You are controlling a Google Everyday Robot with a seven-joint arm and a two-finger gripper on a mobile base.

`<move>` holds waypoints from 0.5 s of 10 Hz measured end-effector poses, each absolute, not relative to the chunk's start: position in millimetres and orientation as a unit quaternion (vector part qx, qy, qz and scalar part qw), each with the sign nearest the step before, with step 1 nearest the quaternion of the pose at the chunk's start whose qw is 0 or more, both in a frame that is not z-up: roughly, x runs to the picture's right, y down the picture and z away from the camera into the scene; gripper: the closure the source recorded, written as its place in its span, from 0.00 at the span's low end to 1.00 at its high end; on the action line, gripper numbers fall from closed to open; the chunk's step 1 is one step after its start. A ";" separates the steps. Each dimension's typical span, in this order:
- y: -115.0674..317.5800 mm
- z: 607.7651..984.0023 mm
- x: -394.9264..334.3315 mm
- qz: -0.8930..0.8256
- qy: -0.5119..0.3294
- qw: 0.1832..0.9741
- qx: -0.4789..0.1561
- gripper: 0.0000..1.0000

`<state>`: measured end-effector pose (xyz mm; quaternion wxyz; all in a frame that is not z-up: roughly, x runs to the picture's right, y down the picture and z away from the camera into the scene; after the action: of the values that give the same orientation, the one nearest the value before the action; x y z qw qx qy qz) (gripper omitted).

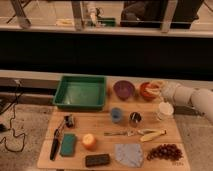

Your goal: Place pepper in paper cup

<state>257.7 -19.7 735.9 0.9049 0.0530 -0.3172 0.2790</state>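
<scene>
Wooden table (90, 122), closed claw (157, 89) at orange bowl (145, 93)

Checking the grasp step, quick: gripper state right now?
Gripper: shut, at the orange bowl; whether it holds anything cannot be told.

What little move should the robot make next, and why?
Probably move the gripper a little, from above the orange bowl toward the paper cup. Its jaws are shut at that bowl's right side, and the white paper cup stands just in front of the bowl, so it need only swing over. I cannot tell whether the pepper is in the jaws.
</scene>
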 end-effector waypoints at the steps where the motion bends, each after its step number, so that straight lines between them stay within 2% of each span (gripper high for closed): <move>1: -19.8 735.9 257.8 0.279 -0.317 0.905 0.053 0.93; 5: -22.8 735.8 273.3 0.291 -0.309 0.903 0.063 0.93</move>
<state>273.3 -22.8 735.8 0.9031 0.0628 -0.3091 0.2915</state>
